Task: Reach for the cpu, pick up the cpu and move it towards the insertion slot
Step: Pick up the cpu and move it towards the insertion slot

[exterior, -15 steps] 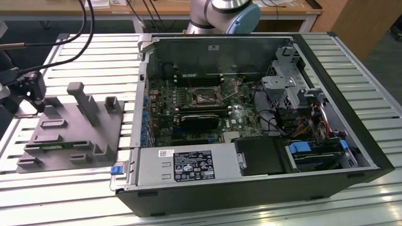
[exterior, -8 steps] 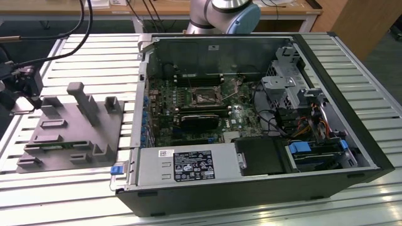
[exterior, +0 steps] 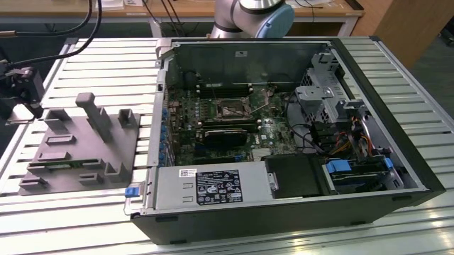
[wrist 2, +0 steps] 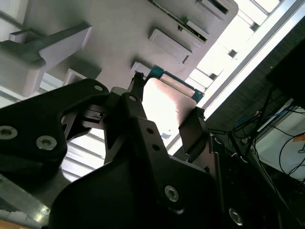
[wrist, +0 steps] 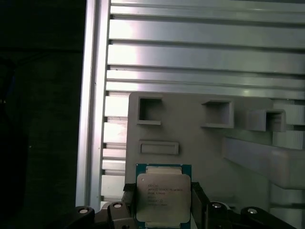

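Observation:
The cpu (wrist: 163,198) is a flat square chip with a silver top and a teal-edged rim, and it sits between my gripper's two black fingers. In both wrist views the fingers press on two opposite edges of the cpu (wrist 2: 167,102), holding it a little above the grey fixture plate (wrist: 190,143). My gripper (wrist: 163,191) (wrist 2: 167,95) is shut on it. In the exterior view the gripper (exterior: 27,93) hangs at the far left, over the plate's left end. The insertion slot (exterior: 230,110) is a dark-framed square socket with a thin lever on the green board inside the open computer case.
The grey fixture plate (exterior: 78,159) carries upright posts (exterior: 92,114) and shallow pockets. The open computer case (exterior: 284,218) fills the exterior view's right, its left wall (exterior: 157,106) standing between plate and socket. Everything rests on a slatted aluminium table (exterior: 106,69). Cables hang at upper left.

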You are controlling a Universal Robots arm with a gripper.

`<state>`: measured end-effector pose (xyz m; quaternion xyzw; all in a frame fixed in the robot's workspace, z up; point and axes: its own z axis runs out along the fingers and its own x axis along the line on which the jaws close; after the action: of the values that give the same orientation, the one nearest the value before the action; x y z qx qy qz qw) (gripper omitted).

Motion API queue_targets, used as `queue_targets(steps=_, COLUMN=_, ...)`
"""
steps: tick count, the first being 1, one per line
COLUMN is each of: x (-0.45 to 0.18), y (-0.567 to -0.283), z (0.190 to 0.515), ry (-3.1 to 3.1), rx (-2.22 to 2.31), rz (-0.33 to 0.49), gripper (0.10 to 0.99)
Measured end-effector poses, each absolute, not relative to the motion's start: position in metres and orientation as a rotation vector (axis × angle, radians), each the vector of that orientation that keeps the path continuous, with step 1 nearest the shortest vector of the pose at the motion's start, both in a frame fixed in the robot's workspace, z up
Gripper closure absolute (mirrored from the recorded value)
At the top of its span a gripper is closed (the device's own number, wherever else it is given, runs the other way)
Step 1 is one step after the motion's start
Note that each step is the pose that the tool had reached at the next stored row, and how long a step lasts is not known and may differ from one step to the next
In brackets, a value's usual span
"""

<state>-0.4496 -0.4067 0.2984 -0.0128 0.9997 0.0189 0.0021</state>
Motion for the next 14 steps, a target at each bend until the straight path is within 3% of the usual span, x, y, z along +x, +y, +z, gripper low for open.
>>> queue_targets(steps=14, x=-0.450, y=-0.407, z=0.326, ry=3.131, rx=-0.040, rz=0.059, gripper=0.541)
